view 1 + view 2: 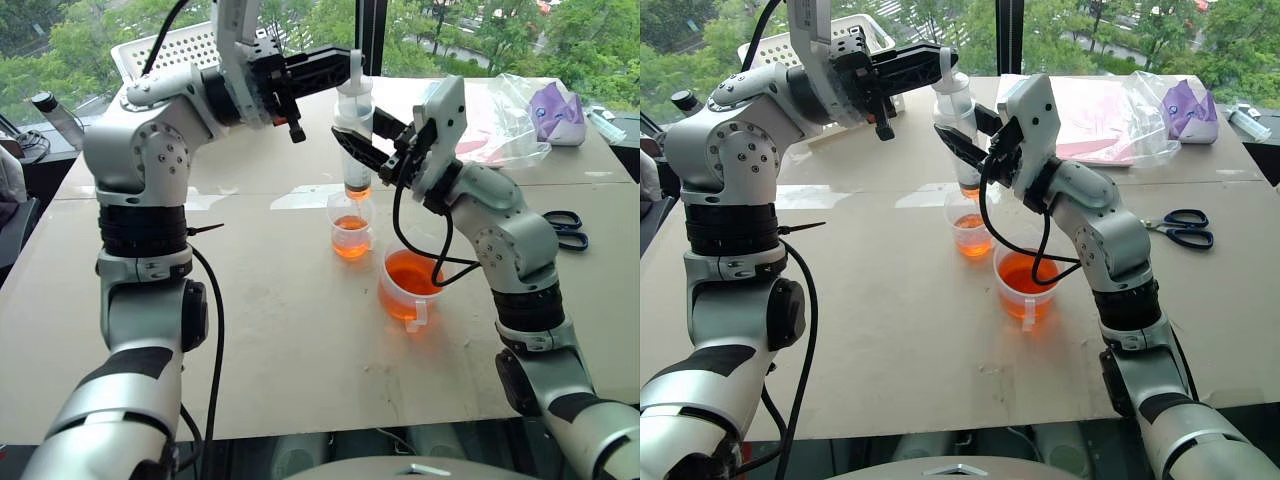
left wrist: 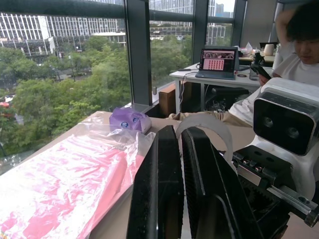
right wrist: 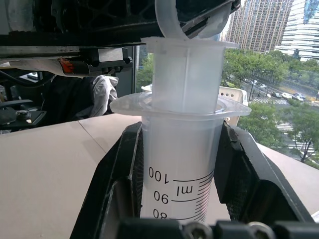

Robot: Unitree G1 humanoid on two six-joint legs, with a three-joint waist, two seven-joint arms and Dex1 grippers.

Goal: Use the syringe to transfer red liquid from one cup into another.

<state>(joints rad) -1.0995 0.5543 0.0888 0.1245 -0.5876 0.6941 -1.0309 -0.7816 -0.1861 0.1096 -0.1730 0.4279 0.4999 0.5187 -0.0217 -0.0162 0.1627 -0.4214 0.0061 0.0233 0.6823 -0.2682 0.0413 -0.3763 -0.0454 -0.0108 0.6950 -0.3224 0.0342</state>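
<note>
The syringe (image 1: pixel 355 135) stands upright with its tip just above the small handleless cup (image 1: pixel 351 232), and a little red liquid (image 1: pixel 357 190) sits at the barrel's bottom. My right gripper (image 1: pixel 358 148) is shut on the barrel, with its fingers (image 3: pixel 119 169) on either side just under the flange. My left gripper (image 1: pixel 345 62) reaches in from the left. It is shut on the white plunger's top ring (image 2: pixel 209 124). The small cup holds orange-red liquid. The wider handled measuring cup (image 1: pixel 410 285) stands just to its front right, also holding red liquid.
Blue-handled scissors (image 1: pixel 565 228) lie on the table at the right. A clear bag over pink sheets (image 1: pixel 500 120) and a purple object (image 1: pixel 556 112) lie at the back right. A white basket (image 1: pixel 170 50) stands at the back left. A person (image 2: pixel 299 45) sits beyond the table.
</note>
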